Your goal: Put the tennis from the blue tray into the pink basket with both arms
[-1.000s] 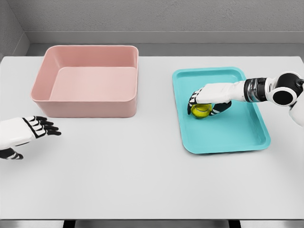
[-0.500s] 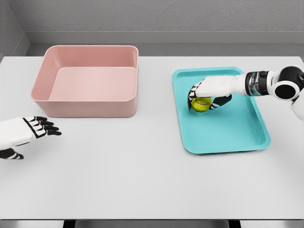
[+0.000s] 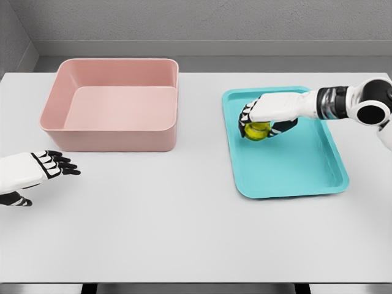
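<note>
A yellow-green tennis ball point(image 3: 256, 130) is held above the left part of the blue tray point(image 3: 300, 171), with my right hand point(image 3: 262, 122) shut on it from above. The pink basket point(image 3: 116, 141) stands at the table's back left and holds nothing that I can see. My left hand point(image 3: 46, 165) hovers at the left edge of the table, in front of the basket, fingers spread and holding nothing.
The white table point(image 3: 153, 226) stretches wide between the basket and the tray. A grey wall runs behind its far edge.
My right hand has lifted the tennis ball a little and carried it toward the tray's far side. The left hand has barely moved.
</note>
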